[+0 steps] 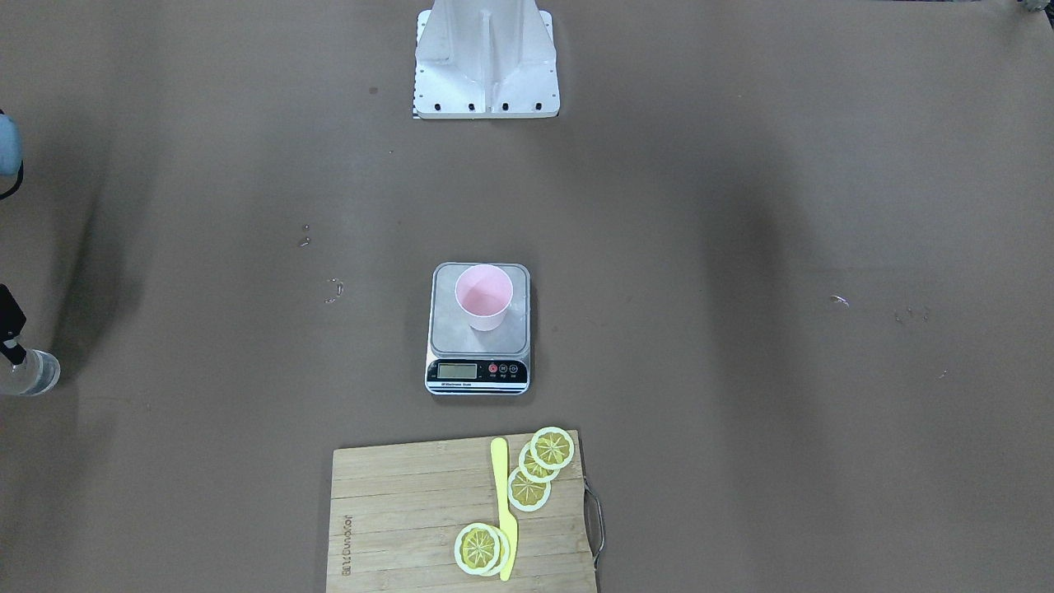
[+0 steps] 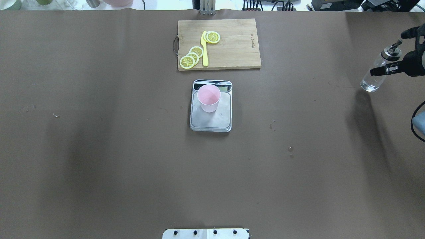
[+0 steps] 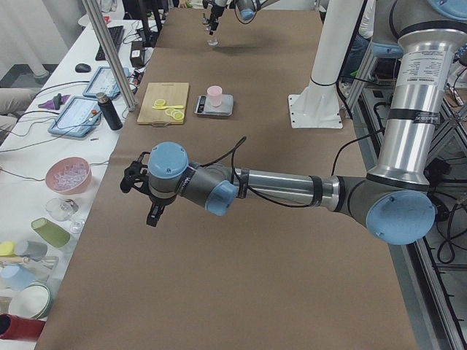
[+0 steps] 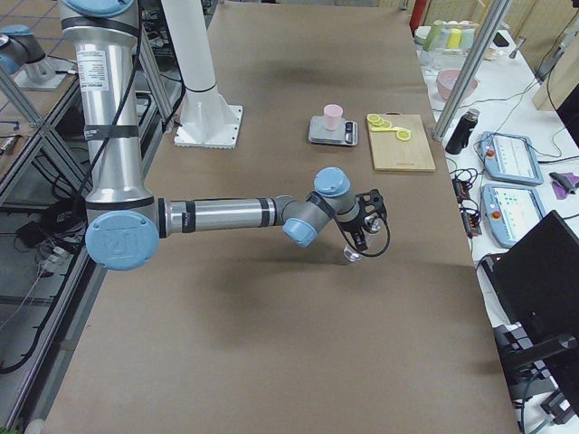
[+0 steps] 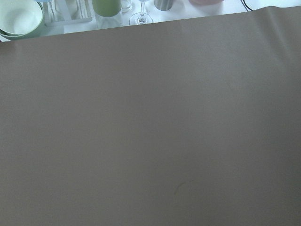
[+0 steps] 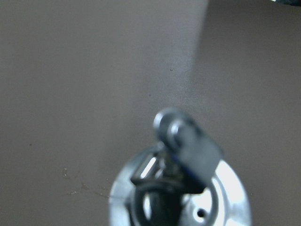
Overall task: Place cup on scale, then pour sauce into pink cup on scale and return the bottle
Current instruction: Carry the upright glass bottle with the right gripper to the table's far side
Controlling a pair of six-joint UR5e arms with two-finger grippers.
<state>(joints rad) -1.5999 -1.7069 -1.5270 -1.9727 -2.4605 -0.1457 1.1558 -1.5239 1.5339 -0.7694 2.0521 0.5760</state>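
Your bottle [image 2: 372,81], with clear sauce [image 2: 369,85] in its lower part, stands upright in the right gripper [image 2: 377,70], which pinches it just below the chrome spout. Its base is clear of the table. The cup [image 2: 209,98] sits on the scale [image 2: 212,124], well apart on that gripper's left, near the cutting board [image 2: 232,49]. The left gripper [image 3: 149,208], farther off, is spread.
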